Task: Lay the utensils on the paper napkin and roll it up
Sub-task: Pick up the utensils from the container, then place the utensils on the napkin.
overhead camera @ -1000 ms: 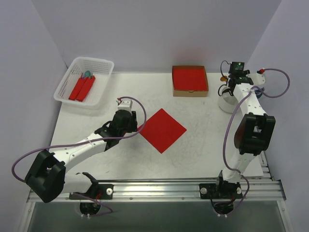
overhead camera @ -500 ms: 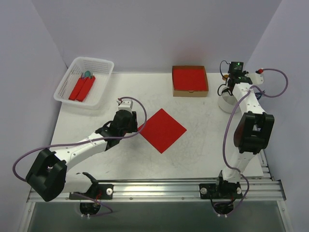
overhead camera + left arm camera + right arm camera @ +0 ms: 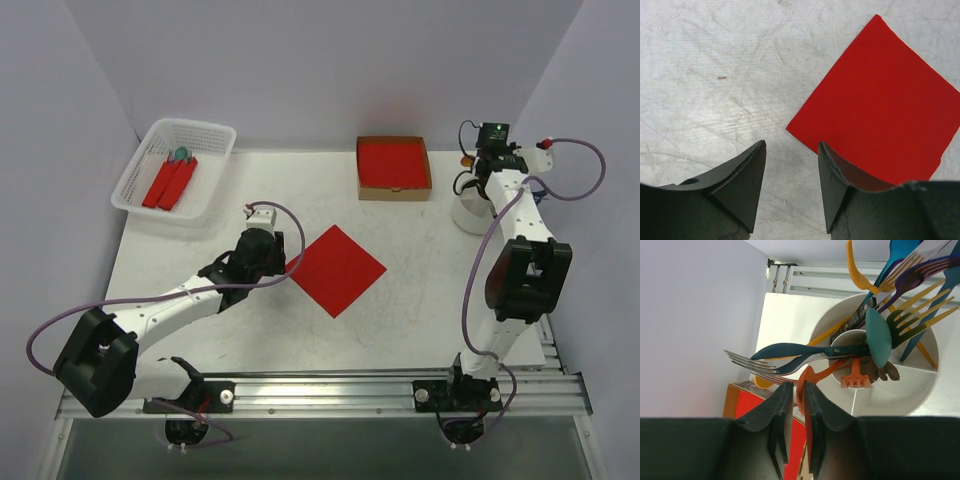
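- Step in hand, as I judge it: fetching the first of the utensils (image 3: 912, 320). Nothing lies on the paper napkin (image 3: 337, 268) yet.
- The right gripper (image 3: 797, 386) is at a round white holder (image 3: 927, 385) on the far right of the desk (image 3: 700, 75). Its jaws stand nearly together on either side of the rounded end of an orange utensil (image 3: 812, 374). It looks pinched, though I cannot judge how firmly.
- The left gripper (image 3: 791, 145) hangs low over the desk just beside the napkin's left corner. Its jaws are apart and hold nothing.
- The napkin is a thin, flat, matte bright-red square, turned like a diamond in the middle of the desk. The desk is white and scuffed with fine scratches.
- The holder is smooth plastic, split into compartments and crowded. A shiny silver fork (image 3: 747, 360), a teal spoon (image 3: 879, 337) and yellow, blue and purple pieces cross one another.
- Next move, in my view: lift the orange piece slowly and straight out, since crossed handles could drag along. Then carry it to the napkin.
- Elsewhere, a cardboard box (image 3: 394, 190) holds a thick red stack, and a white lattice basket (image 3: 205, 135) holds slim red rolls.
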You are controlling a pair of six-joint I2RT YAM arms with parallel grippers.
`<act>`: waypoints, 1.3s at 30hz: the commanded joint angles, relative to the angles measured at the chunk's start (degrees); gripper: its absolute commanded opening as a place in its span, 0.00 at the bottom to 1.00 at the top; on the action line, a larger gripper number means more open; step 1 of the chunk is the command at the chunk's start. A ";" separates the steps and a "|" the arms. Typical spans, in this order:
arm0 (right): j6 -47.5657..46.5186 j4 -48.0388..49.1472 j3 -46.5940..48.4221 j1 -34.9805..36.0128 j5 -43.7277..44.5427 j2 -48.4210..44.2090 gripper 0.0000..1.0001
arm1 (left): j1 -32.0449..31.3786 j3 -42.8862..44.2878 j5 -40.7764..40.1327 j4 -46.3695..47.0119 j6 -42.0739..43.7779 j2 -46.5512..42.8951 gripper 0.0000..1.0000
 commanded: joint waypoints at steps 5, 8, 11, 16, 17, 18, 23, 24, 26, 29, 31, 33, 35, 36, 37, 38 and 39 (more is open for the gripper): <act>1.41 -4.45 4.08 -0.28 3.50 -4.59 0.06 | -0.63 2.52 -0.69 2.61 1.17 -0.47 0.55; 0.54 -3.92 3.73 -0.19 3.33 -5.21 0.09 | -0.90 2.61 -1.04 2.35 1.17 -0.48 0.55; 0.35 -3.04 2.85 -0.20 2.36 -5.83 0.01 | -1.16 2.52 -1.39 2.35 1.34 -0.48 0.55; -0.17 -3.48 3.55 -0.19 1.66 -7.14 0.00 | -1.51 2.96 -1.74 2.35 1.52 -0.39 0.55; -0.44 -3.57 3.73 -0.19 1.48 -7.67 0.00 | -1.51 2.96 -1.83 2.35 1.52 -0.47 0.56; -0.61 -3.74 4.16 -0.19 1.39 -8.02 0.00 | -1.60 2.87 -1.83 2.35 1.61 -0.39 0.56; -3.24 -4.10 4.78 -0.11 -1.24 -10.92 0.00 | -2.22 2.43 -1.05 3.13 2.57 -1.62 0.62; -3.86 -4.27 4.87 0.07 -1.68 -11.27 0.00 | -2.30 2.25 -0.08 3.75 3.01 -1.97 0.63; -4.92 -5.67 5.40 0.16 -2.73 -12.76 0.00 | -2.74 1.64 1.24 6.03 3.89 -2.41 0.66; -5.97 -6.29 4.70 0.16 -4.05 -15.48 0.00 | -3.27 1.46 5.54 9.98 6.00 -2.85 0.70; -6.41 -6.47 3.38 0.16 -4.67 -17.16 0.00 | -3.71 1.81 8.18 11.92 6.53 -2.50 0.70; -7.03 -6.38 2.42 0.07 -5.89 -19.44 0.00 | -4.41 1.29 10.11 17.97 8.20 -2.24 0.70; -7.38 -6.91 1.97 0.07 -7.04 -21.20 0.00 | -4.76 -0.28 12.04 27.07 9.68 -1.88 0.70; -7.47 -7.08 1.54 0.07 -8.52 -21.73 0.00 | -4.85 -0.73 13.45 30.44 9.87 -0.75 0.72; -7.47 -7.26 1.18 -0.02 -9.32 -22.35 0.00 | -4.85 -0.74 14.33 33.52 9.96 0.13 0.73; -7.64 -7.26 0.92 -0.02 -10.03 -23.40 0.00 | -4.85 0.05 17.39 39.47 11.26 1.27 0.73; -7.65 -7.35 0.66 -0.02 -11.77 -24.01 0.00 | -5.03 0.49 19.24 42.83 12.58 4.24 0.73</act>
